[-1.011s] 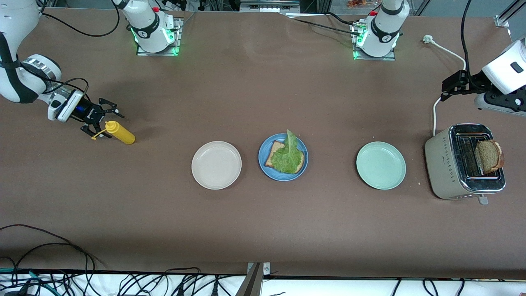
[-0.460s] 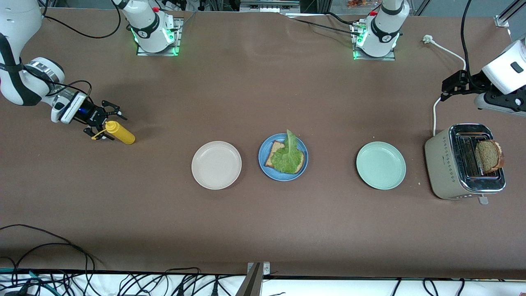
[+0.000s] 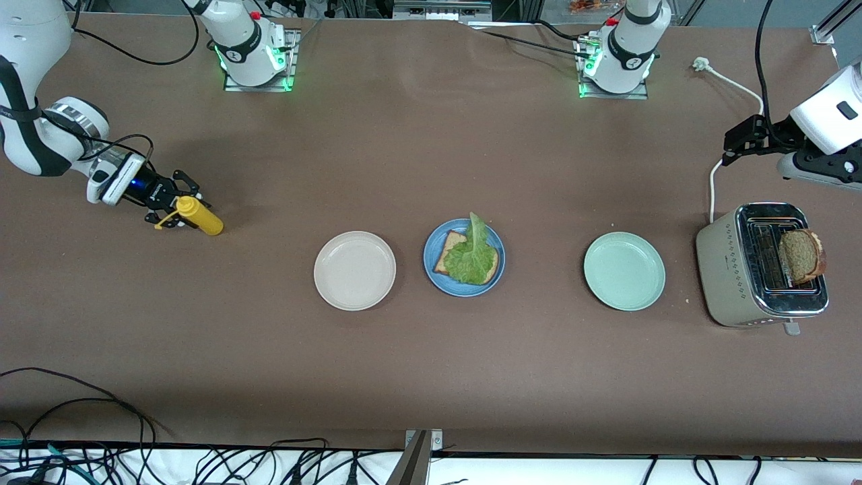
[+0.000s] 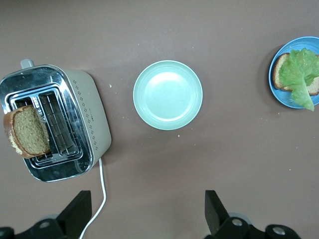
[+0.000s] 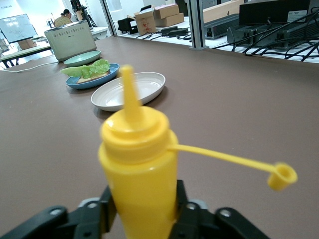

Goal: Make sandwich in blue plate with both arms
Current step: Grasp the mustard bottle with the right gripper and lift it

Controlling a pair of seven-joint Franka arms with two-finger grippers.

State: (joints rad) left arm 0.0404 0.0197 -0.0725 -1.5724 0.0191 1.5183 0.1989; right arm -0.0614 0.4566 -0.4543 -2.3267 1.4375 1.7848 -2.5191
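Note:
On the blue plate (image 3: 452, 288) at the table's middle lies one bread slice (image 3: 450, 244) with a green lettuce leaf (image 3: 471, 259) on top. A second bread slice (image 3: 801, 254) stands in the toaster (image 3: 731, 269) at the left arm's end. My left gripper (image 3: 731, 147) hangs open over bare table beside the toaster, its fingers (image 4: 79, 211) wide apart. At the right arm's end, my right gripper (image 3: 176, 210) is closing on a yellow squeeze bottle (image 3: 202, 219), with fingers (image 5: 185, 204) not yet pressed against its sides.
A beige plate (image 3: 355, 271) sits beside the blue plate toward the right arm's end, a mint-green plate (image 3: 624, 271) toward the left arm's end. The toaster's white cord (image 3: 712, 182) runs up the table. The bottle's open cap (image 5: 281, 177) dangles on its strap.
My right gripper has slid forward around the yellow bottle and begun to close. The left arm has not moved.

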